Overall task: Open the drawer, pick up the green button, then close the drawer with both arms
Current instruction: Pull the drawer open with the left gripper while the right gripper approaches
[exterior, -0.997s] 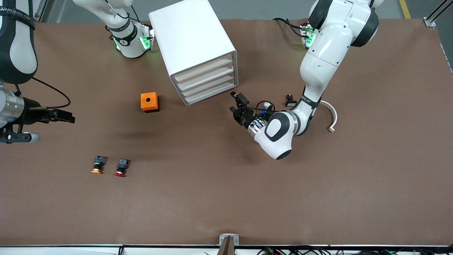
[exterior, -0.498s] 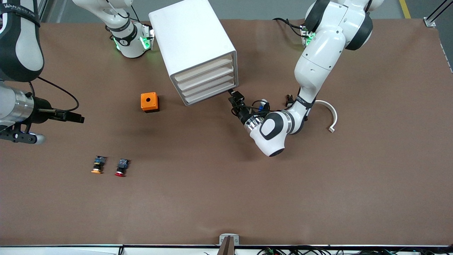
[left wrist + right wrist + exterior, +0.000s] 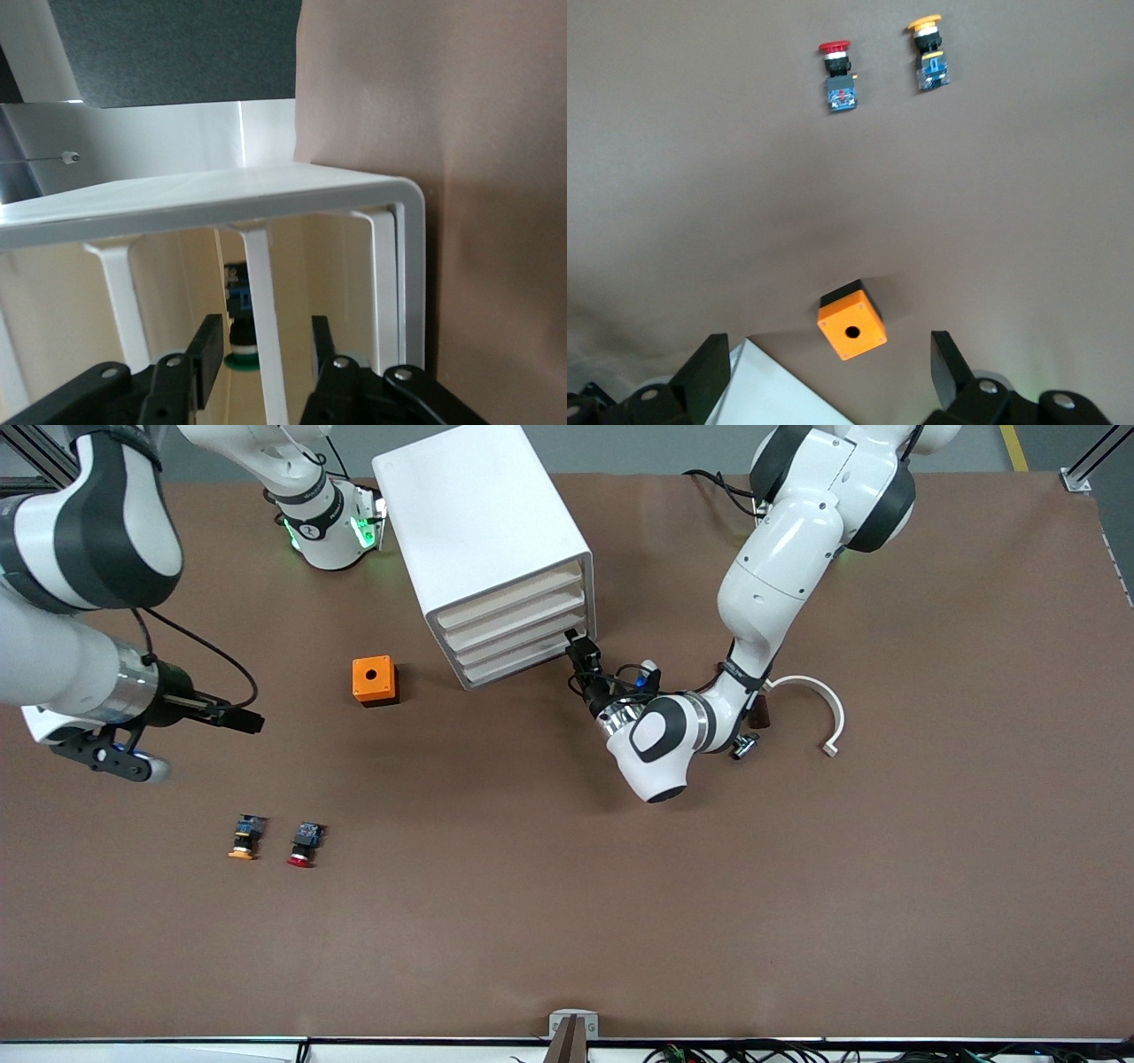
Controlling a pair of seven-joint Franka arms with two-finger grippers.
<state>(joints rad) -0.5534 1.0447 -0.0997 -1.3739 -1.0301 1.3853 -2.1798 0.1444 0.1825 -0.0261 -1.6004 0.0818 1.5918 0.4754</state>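
White cabinet (image 3: 483, 540) on brown table (image 3: 567, 921): green button (image 3: 240, 341) inside its drawer (image 3: 524, 654), my left gripper (image 3: 576, 648) half open and closing at its front; right gripper (image 3: 239, 719), fingers parted, above bare tabletop.

Robot lab, two arms (image 3: 780, 576), brown-papered bench (image 3: 567, 921), cabling

"What is the setting?"
"A brown table covering (image 3: 797, 886), evenly lit, with grey floor (image 3: 638, 447) past its edge."
"And the nearer rim?"
"A pale strip, perhaps a rail (image 3: 159, 1050)."
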